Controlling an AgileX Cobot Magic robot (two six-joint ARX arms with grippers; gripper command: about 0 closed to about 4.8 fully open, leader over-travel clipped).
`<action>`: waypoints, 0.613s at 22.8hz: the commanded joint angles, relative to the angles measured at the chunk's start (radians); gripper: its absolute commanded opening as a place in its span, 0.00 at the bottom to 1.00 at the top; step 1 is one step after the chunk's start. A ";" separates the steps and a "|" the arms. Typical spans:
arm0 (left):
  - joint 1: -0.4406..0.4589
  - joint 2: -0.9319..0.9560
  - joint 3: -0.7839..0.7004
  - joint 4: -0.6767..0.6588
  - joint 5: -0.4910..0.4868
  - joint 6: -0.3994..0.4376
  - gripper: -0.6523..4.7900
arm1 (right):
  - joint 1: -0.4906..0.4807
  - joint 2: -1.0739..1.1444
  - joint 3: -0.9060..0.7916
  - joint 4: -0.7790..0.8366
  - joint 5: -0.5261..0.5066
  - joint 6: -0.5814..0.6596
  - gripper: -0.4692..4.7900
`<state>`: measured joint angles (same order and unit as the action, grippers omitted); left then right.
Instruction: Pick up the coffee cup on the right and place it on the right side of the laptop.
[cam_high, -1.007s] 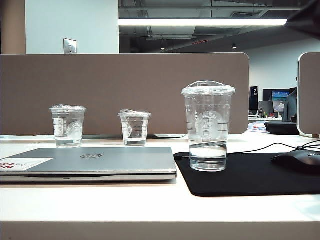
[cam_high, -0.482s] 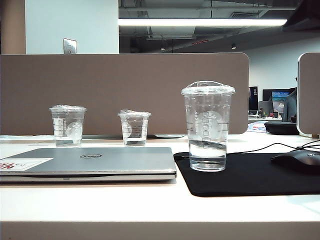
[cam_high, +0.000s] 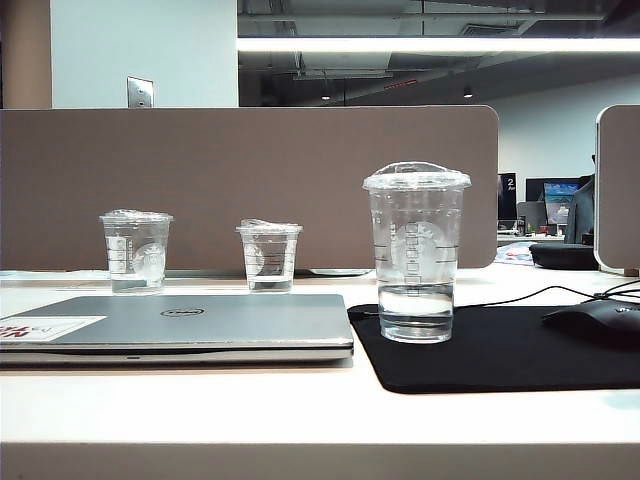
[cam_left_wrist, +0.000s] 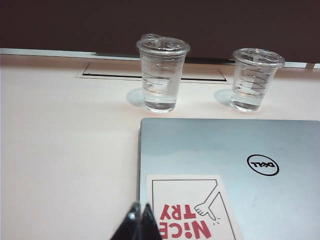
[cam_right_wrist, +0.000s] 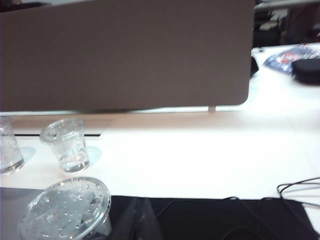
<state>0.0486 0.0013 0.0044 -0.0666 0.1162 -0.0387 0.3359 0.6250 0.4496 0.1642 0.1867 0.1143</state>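
The coffee cup, tall and clear with a domed lid and some water in it, stands upright on a black mat just right of the closed silver laptop. Neither gripper shows in the exterior view. In the right wrist view my right gripper is shut and empty, hanging above the mat beside the cup's lid without touching it. My left gripper is shut and empty, hovering over the laptop's stickered corner.
Two shorter clear cups stand behind the laptop by the brown partition. The black mat also bears a dark mouse, with cables trailing behind it.
The dark piece of the right arm at the exterior view's top right corner has left the picture. The coffee cup stands where it stood; its water has settled level.
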 joint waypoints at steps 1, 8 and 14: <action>0.002 0.000 0.003 0.008 0.000 0.002 0.11 | 0.000 -0.029 0.004 -0.011 0.007 -0.019 0.07; 0.002 0.000 0.003 0.008 0.000 0.002 0.11 | 0.000 -0.048 0.004 -0.011 0.006 -0.048 0.07; 0.002 0.000 0.003 0.008 0.000 0.002 0.11 | 0.000 -0.049 0.003 -0.011 -0.006 -0.047 0.07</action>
<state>0.0498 0.0013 0.0040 -0.0669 0.1158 -0.0387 0.3363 0.5793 0.4500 0.1375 0.1886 0.0700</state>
